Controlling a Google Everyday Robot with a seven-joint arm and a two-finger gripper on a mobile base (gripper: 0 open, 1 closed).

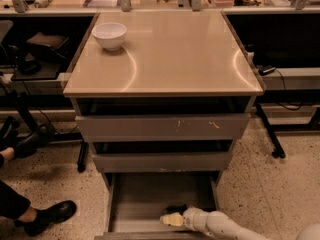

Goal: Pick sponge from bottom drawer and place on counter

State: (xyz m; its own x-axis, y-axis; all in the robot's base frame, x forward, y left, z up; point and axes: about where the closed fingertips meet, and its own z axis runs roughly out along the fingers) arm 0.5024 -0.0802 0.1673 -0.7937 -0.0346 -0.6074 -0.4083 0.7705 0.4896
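The bottom drawer [145, 194] is pulled out, with a plain grey inside. My gripper [171, 219] reaches into it from the lower right and sits low near the drawer's front edge, its pale yellowish tip pointing left. A small dark patch [176, 209] lies right behind the gripper's tip; it may be the sponge, but I cannot tell for sure, nor whether the gripper touches it. The tan counter [175, 54] on top of the cabinet holds only a white bowl [110, 35] at its back left.
The two upper drawers [162, 126] are slightly open above the bottom one. A person's black shoe [50, 215] rests on the floor at the left. Dark shelves with cables stand on both sides, and a cluttered shelf with metal posts runs along the back.
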